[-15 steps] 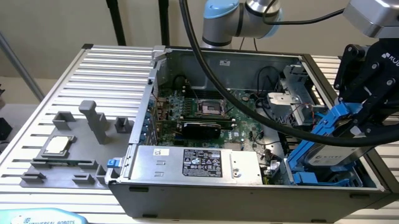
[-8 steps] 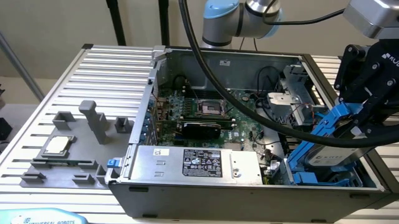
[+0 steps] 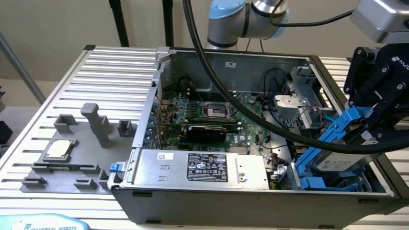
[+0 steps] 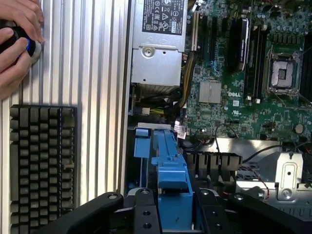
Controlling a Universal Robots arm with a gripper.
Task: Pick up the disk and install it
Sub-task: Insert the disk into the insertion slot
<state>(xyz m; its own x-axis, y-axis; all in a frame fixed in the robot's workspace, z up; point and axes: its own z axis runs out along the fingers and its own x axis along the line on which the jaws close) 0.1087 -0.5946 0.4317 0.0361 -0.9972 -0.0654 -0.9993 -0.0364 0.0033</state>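
Note:
The disk [image 3: 336, 162] is a silver-grey drive in a bright blue carrier. It hangs tilted over the drive bay [image 3: 317, 182] at the front corner of the open computer case [image 3: 223, 199], on the exterior view's right. Its lower end is down among the bay's blue rails. My gripper [image 3: 372, 125] is shut on the carrier's upper end. In the wrist view the blue carrier [image 4: 170, 165] runs out from between my black fingers [image 4: 146, 214], with my gripper [image 4: 178, 215] closed around it.
Inside the case lie a green motherboard [image 3: 211, 115], a grey power supply box [image 3: 204, 167] and black cables [image 3: 281, 129]. A grey fixture holding a small square chip [image 3: 59, 149] sits on the ribbed table. The wrist view shows a keyboard [image 4: 41, 165] and a person's hands [image 4: 17, 44].

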